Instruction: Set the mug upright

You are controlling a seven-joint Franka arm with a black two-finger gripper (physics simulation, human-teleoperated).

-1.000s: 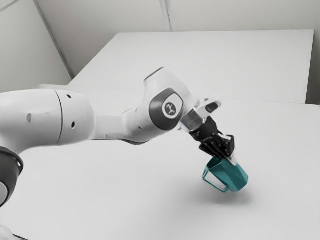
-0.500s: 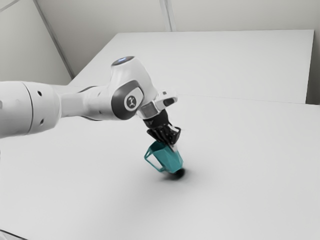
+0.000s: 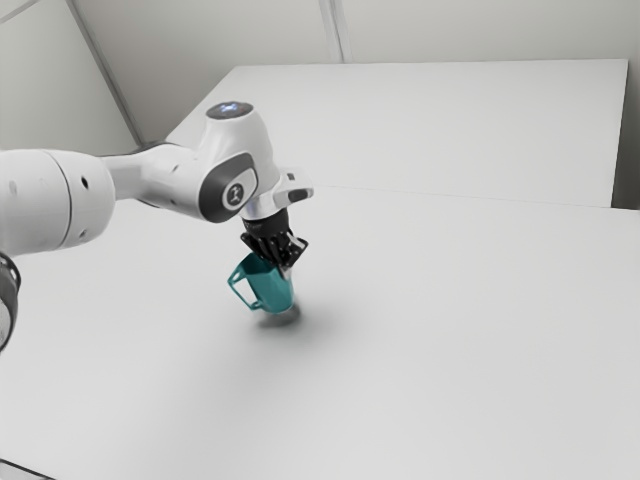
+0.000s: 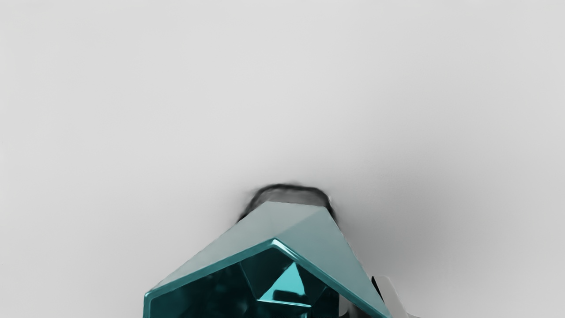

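Mug nearing upright in the gripper's clamp

At the exterior view's left, the arm (image 3: 150, 182) is reaching across the table (image 3: 450, 340). Next comes the handle (image 3: 232, 282), pointing back toward the arm, then the mug (image 3: 270, 288), leaning with its mouth toward that side. The gripper (image 3: 285, 269) is clamping the mug's wall near the rim (image 4: 212, 267), one of its fingers (image 4: 390, 296) pressing outside and the other inside. The base (image 3: 281, 308) is hanging close over its shadow or just touching down; I cannot tell which.

Doing this well is probably meaning easing the handle side down while keeping the pinch steady, levelling the base before lowering gently, and letting go only once it is sitting flat. Releasing early could be risking a rock or a tip.

Compared with half a second ago, the arm is drawing back toward the exterior view's left, the mug is coming along with it and leaning less, and the gripper is pointing more nearly straight down. The grip itself is looking unchanged.
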